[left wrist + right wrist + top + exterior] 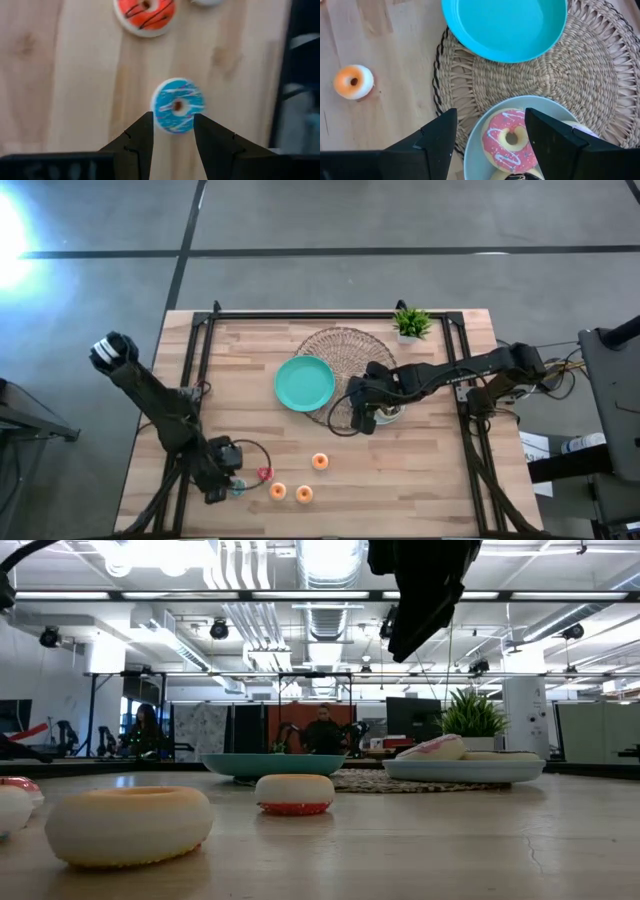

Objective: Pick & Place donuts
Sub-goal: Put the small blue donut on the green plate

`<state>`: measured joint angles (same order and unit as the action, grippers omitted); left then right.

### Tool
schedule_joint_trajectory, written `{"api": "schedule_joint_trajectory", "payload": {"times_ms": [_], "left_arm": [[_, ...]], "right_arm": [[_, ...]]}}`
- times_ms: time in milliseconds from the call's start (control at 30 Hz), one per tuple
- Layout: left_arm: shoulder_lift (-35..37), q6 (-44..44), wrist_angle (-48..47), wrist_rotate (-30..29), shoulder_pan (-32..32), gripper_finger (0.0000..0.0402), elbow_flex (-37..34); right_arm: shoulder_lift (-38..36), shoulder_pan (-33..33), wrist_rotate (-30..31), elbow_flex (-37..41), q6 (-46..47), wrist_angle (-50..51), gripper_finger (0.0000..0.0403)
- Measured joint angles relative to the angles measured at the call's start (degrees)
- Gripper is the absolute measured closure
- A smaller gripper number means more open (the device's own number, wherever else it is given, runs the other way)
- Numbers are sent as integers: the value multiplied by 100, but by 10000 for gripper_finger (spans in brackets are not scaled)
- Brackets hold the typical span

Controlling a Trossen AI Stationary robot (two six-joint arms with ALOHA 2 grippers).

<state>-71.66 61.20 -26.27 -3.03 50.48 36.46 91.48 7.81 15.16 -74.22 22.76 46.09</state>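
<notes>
While the left gripper [172,132] hangs spread around the blue donut [178,105] at the table's lower left, it should drop squarely before pinching; the right gripper [490,135] waits spread above the pink donut [510,139].

Overhead, table-level and close downward wrist views, all but the left wrist view sharing the teal plate [304,383].

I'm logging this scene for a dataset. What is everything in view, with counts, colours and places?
Small donuts: three orange; one red; one blue, all near the table's front.
Pink donut: one, on the light-blue plate.
Teal plate: one, empty, partly on the mat.
Woven mat: one, tan, table's back middle.
Potted plant: one, green, back edge.
Left pincer: open, above the blue donut.
Right pincer: open, above the pink donut.
</notes>
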Motion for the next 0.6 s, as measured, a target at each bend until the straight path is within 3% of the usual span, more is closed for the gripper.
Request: {"api": "schedule_joint_trajectory", "payload": {"times_ms": [233, 600], "left_arm": [[-712, -213, -183, 49, 15, 287, 339], [-1054, 209, -27, -97, 13, 287, 350]], "right_arm": [[0, 1, 0, 0, -2, -9, 179], [0, 4, 0, 0, -22, -16, 179]]}}
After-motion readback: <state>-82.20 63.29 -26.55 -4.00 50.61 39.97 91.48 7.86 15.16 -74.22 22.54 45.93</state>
